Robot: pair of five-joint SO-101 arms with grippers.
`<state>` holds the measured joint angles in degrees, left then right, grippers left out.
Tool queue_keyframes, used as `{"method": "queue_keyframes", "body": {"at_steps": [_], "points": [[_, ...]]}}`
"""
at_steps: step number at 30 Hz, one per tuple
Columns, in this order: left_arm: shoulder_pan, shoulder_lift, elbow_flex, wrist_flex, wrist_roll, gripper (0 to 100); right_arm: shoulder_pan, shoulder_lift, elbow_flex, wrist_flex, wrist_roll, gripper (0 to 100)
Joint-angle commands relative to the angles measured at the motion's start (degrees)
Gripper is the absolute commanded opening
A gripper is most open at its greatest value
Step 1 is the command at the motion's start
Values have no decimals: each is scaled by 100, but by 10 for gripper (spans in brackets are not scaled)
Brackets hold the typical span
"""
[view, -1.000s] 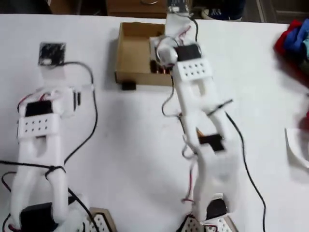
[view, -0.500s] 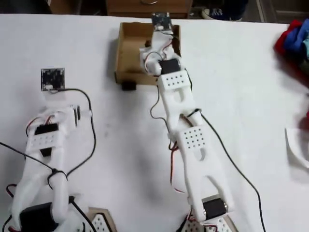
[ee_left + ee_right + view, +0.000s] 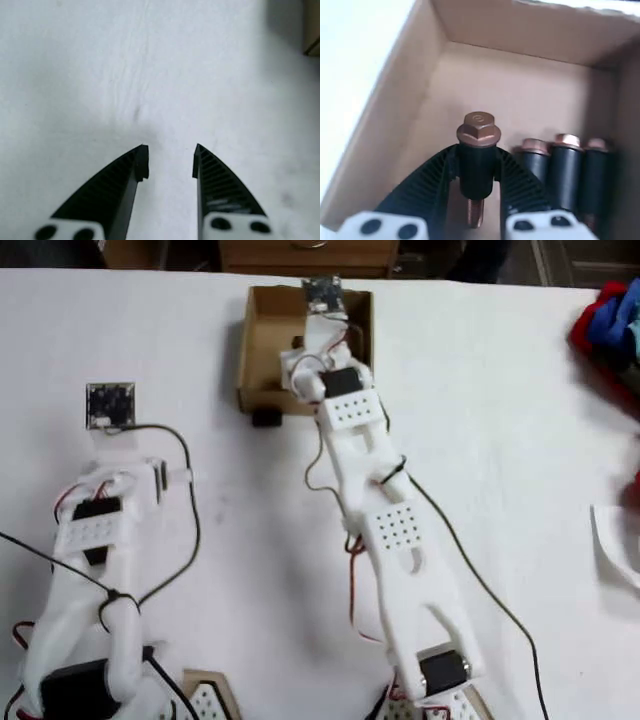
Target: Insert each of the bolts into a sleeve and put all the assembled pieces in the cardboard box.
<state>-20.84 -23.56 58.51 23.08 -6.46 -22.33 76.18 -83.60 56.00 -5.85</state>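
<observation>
Right wrist view: a fourth piece is going into the cardboard box (image 3: 520, 30)

The right gripper (image 3: 477, 151) is clamping a black sleeve (image 3: 476, 172) with a copper bolt (image 3: 478, 129) seated through it. It is holding the piece inside the box walls and has not yet released it. Three assembled pieces (image 3: 565, 167) are already sitting side by side along one wall, just beside the held one. The left gripper (image 3: 170, 162) is hanging empty and slightly parted over bare counter (image 3: 150, 75), well apart from the box. In the high view a small dark object (image 3: 265, 417) is lying against the box's outer wall; I cannot tell whether it is a leftover part. By my judgement the task is nearing its end, with this release remaining.
</observation>
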Motion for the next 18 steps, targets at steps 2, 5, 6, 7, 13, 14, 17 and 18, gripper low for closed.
{"method": "queue_keyframes", "body": {"at_steps": [2, 5, 6, 7, 13, 14, 17, 18], "points": [[-26, -44, -31, -88, -18, 160, -127, -154, 70, -259, 0, 22], [-26, -44, -31, -88, -18, 160, -127, -154, 185, -277, 0, 22], [-26, -44, -31, -88, -18, 160, -110, -154, 211, -277, 0, 22], [-26, -44, -31, -88, -18, 160, -92, -154, 237, -277, 0, 22], [-26, -44, -22, -88, -18, 160, 22, -154, 237, -268, 0, 22], [-26, -44, -22, -88, -18, 160, 48, -154, 237, -242, 0, 23], [-26, -44, -22, -88, -18, 160, 75, -154, 237, -180, 9, 24], [-26, -44, -22, -88, -18, 160, 75, -154, 237, -145, 9, 24]]}}
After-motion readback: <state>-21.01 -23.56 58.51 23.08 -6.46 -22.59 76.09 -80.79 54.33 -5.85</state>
